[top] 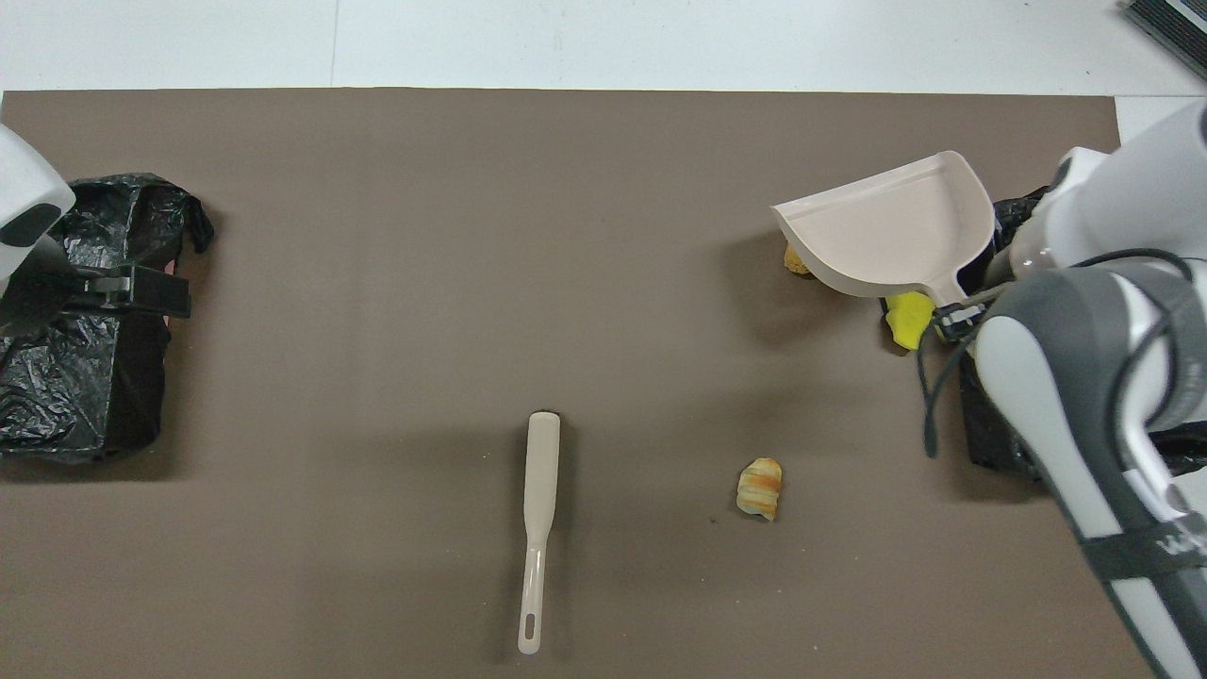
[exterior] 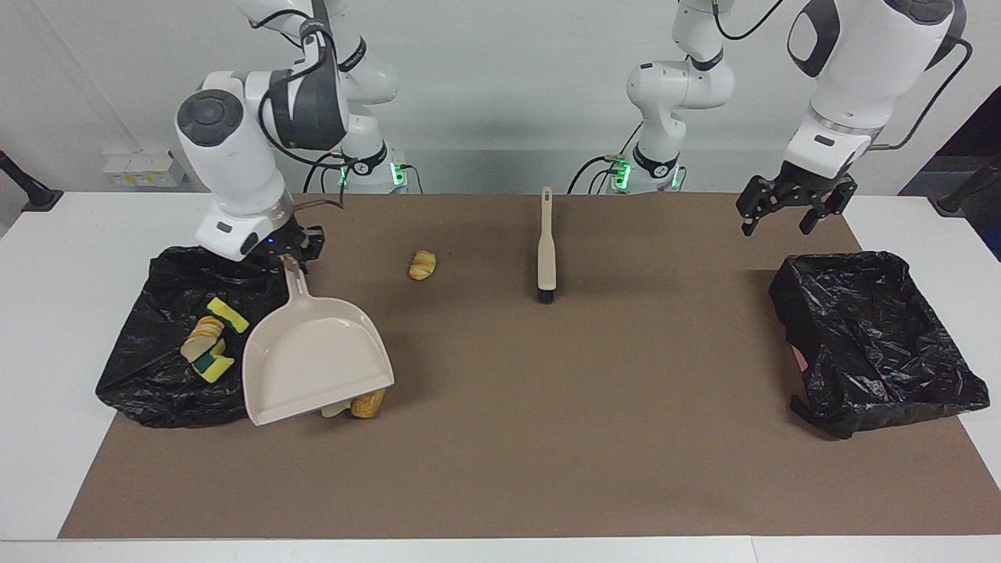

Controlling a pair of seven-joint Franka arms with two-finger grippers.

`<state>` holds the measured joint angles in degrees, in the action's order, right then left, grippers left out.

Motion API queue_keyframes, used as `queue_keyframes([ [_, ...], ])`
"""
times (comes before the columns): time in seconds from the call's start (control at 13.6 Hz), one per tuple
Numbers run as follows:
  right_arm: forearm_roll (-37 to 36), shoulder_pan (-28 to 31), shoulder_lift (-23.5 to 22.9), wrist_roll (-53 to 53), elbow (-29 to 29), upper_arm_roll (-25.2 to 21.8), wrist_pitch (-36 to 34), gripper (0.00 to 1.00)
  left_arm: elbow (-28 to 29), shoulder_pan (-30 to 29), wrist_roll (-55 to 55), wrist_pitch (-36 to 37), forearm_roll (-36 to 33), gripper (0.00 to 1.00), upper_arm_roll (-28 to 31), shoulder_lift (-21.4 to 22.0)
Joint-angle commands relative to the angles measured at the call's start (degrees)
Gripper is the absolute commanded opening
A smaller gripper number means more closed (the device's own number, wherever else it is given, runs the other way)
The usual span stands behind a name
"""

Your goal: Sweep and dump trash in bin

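My right gripper (exterior: 295, 256) is shut on the handle of the beige dustpan (exterior: 313, 360), which hangs tilted at the edge of the black-lined bin (exterior: 148, 375) at the right arm's end. The bin holds a roll (exterior: 202, 336) and yellow, green-backed sponge chunks (exterior: 227, 314). Another roll (exterior: 369, 404) and a pale piece lie on the mat under the dustpan's open lip (top: 853, 283). One roll (exterior: 422, 265) (top: 760, 488) lies alone on the mat, near the robots. My left gripper (exterior: 782, 217) is open and empty, up over the robots' side of the second bin (exterior: 876, 336).
The beige brush (exterior: 547, 250) (top: 539, 528) lies on the brown mat (exterior: 547, 438) at mid-table near the robots, bristles pointing away from them. The second black-lined bin (top: 85, 377) stands at the left arm's end. White table borders the mat.
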<state>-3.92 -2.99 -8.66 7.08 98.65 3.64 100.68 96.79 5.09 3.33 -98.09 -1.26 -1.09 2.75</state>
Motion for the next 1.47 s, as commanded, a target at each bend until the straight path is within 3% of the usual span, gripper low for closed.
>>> queue_keyframes([
  [0.0, 3.0, -5.7, -3.5, -13.3, -1.1, -0.3, 4.4, 0.00, -0.6, -0.6, -0.6, -0.2, 0.1, 1.00, -0.4, 0.1],
  [0.29, 5.4, -16.5, -12.8, -33.1, -6.8, -0.3, 9.6, 0.00, -0.6, -1.4, -0.2, 0.8, -0.1, 1.00, -0.4, 0.1],
  [0.59, 5.0, -24.9, -24.8, -46.0, -20.5, -0.4, 11.9, 0.00, -0.7, -1.4, -0.3, 1.0, 0.0, 1.00, -0.4, 0.6],
  [0.88, 5.0, -27.4, -26.2, -47.2, -21.5, -0.4, 13.9, 0.00, -0.3, -1.0, -0.3, 0.7, 0.0, 1.00, -0.4, 1.8],
  [0.96, 4.9, -27.6, -26.1, -47.2, -21.3, -0.4, 13.8, 0.19, -0.3, -0.7, 0.4, -0.3, 0.1, 1.00, -0.4, 1.3],
  [1.03, 4.5, -27.8, -26.0, -47.2, -21.1, -0.4, 14.1, 0.26, -0.4, -0.7, 0.4, -2.5, 0.1, 1.00, -0.4, 0.6],
  [1.1, 4.7, -27.9, -25.9, -47.3, -20.8, -0.4, 13.9, 0.48, -0.3, -0.5, 0.6, -5.4, 0.2, 1.00, -0.4, -0.3],
  [1.18, 4.6, -28.0, -25.7, -47.4, -20.6, -0.3, 14.1, 0.97, -0.4, -0.6, 0.7, -7.9, 0.2, 1.00, -0.4, -1.2],
  [1.4, 4.7, -28.8, -25.1, -47.5, -20.4, -0.4, 13.5, 1.00, -0.8, -0.8, 0.4, -14.1, 0.1, 1.00, -0.5, -4.1],
])
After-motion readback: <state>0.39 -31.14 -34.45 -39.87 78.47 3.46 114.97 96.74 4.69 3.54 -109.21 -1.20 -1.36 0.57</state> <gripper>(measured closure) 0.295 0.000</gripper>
